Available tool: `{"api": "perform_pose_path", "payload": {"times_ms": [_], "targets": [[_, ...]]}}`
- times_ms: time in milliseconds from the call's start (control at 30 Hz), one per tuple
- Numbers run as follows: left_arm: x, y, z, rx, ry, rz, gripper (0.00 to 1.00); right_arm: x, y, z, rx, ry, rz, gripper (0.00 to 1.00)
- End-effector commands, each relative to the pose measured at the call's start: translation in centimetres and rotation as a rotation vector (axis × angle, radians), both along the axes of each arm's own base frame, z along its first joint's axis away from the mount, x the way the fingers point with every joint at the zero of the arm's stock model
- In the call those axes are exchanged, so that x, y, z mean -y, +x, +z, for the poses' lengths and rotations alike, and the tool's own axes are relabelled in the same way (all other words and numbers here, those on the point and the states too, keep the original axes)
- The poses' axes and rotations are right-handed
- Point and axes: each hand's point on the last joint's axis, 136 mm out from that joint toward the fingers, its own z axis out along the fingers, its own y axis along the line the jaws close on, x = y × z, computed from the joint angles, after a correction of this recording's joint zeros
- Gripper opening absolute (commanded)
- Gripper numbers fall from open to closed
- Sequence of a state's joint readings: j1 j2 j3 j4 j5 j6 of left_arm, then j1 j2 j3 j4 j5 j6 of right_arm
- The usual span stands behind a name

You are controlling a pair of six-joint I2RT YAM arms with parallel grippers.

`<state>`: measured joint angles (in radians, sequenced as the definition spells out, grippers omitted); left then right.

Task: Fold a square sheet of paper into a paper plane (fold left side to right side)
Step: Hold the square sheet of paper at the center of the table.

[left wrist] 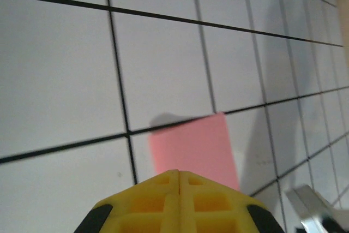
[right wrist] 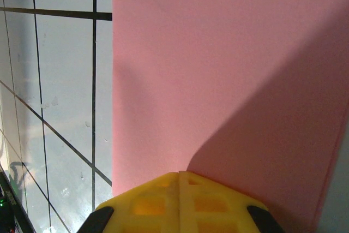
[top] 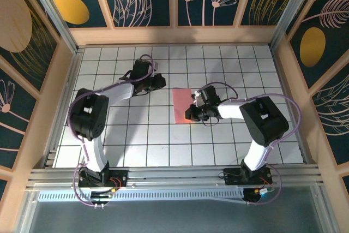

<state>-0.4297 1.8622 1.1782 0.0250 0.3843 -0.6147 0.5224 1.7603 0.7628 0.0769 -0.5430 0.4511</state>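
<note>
On the left of the white gridded desk (top: 136, 135), the left gripper (top: 158, 82) hangs well above the tiles. It sits near the salmon-pink square sheet of paper (top: 181, 102) but apart from it. From its wrist camera, its yellow fingers (left wrist: 158, 189) are clenched together with nothing between them, and the paper (left wrist: 191, 145) lies flat ahead.

In the middle, the sheet looks like a narrow upright rectangle, about one tile wide. I judge it is already doubled over, left side onto right.

To the right, the right gripper (top: 191, 114) is over the sheet's lower right part. Its fingers (right wrist: 158, 195) are also clenched tip to tip, low over the pink surface (right wrist: 218, 80). It seems to be pressing down rather than pinching, though I cannot tell if it actually touches.

The step in hand looks like setting the crease. To do it well, the right gripper should keep the loose edges pinned and aligned. The left gripper should then come in and stroke along the folded left edge with closed tips and light, even pressure. Thin paper like this slides or buckles easily if pushed sideways.
</note>
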Motion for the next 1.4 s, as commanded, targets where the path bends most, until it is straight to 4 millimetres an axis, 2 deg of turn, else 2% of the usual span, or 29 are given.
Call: {"api": "perform_pose_path", "payload": {"times_ms": [0, 133, 233, 500, 767, 867, 967, 1133, 1267, 1367], "targets": [[2.7, -3.7, -1.1, -0.059, -0.014, -0.073, 0.03, 5.1, -3.0, -5.8, -0.145, -0.245, -0.083, 0.00], [5.3, -6.8, -2.2, -0.109, -0.031, -0.135, 0.02, 5.0, -3.0, -5.8, -0.146, -0.242, -0.083, 0.00], [6.0, -7.9, -3.5, -0.138, -0.015, -0.158, 0.02, 4.9, -3.0, -5.8, -0.144, -0.244, -0.081, 0.00], [6.4, -8.4, -7.0, -0.191, 0.021, -0.162, 0.01, 4.9, -3.1, -5.7, -0.145, -0.242, -0.080, 0.00], [5.7, -8.7, -9.2, -0.217, 0.062, -0.147, 0.01, 4.7, -3.1, -5.5, -0.142, -0.234, -0.077, 0.00], [5.2, -9.0, -10.0, -0.228, 0.085, -0.142, 0.00, 3.8, -2.5, -4.3, -0.128, -0.189, -0.068, 0.00], [4.6, -9.4, -10.6, -0.237, 0.113, -0.136, 0.00, 2.6, -1.4, -2.1, -0.090, -0.129, -0.056, 0.01], [3.8, -10.0, -11.4, -0.245, 0.146, -0.136, 0.00, 1.1, 0.9, 3.1, 0.003, -0.018, -0.049, 0.18], [4.0, -10.4, -11.3, -0.244, 0.130, -0.153, 0.00, 3.1, 2.1, 5.6, 0.040, 0.026, -0.093, 0.33], [4.1, -10.4, -11.4, -0.243, 0.128, -0.163, 0.00, 5.3, 1.9, 5.5, 0.024, 0.023, -0.122, 0.40]]}}
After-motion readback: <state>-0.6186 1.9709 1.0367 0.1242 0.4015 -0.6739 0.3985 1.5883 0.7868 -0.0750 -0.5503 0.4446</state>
